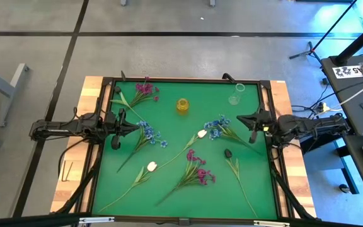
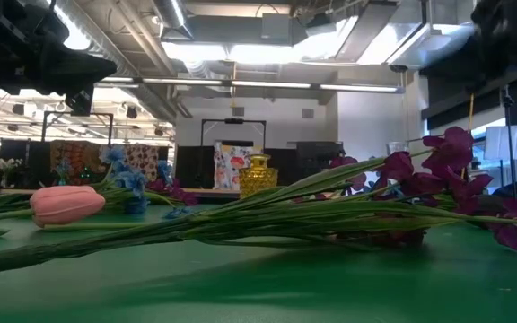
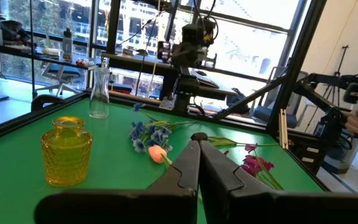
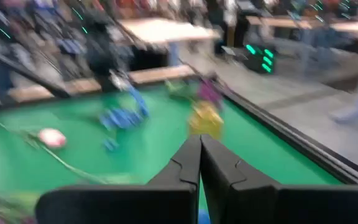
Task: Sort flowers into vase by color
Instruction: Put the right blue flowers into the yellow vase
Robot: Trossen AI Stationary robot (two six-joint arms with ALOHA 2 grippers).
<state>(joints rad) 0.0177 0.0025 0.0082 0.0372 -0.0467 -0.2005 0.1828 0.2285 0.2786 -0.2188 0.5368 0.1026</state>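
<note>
Green stems (image 2: 240,224) lying across low-view foreground, magenta blossoms (image 2: 447,170) at right, pink-looking tulip bud (image 2: 65,205) at left, yellow vase (image 2: 258,176) behind at centre.

High view, all flowers flat on green mat (image 1: 175,135), none in a vase:
- magenta cluster (image 1: 147,88) upper left of mat
- blue cluster (image 1: 149,132) left of centre, just beside left gripper (image 1: 137,126)
- blue cluster (image 1: 215,128) right of centre, near right gripper (image 1: 239,118)
- white tulip (image 1: 201,133) mid-mat, between the two blue clusters
- white tulip (image 1: 152,166) lower left
- magenta cluster (image 1: 198,171) lower centre
- dark bud (image 1: 228,153) on stem, lower right; colour hard to tell, possibly a tulip

Yellow vase (image 1: 182,105) upright, upper centre of mat. Clear vase (image 1: 237,94) upright, upper right, well apart from yellow one.

Left gripper at left edge of mat, fingers pressed together, holding nothing; same in left wrist view (image 3: 197,146). Right gripper at right edge of mat, fingers pressed together, nothing between them; right wrist view (image 4: 199,146) blurred, tips together.
</note>
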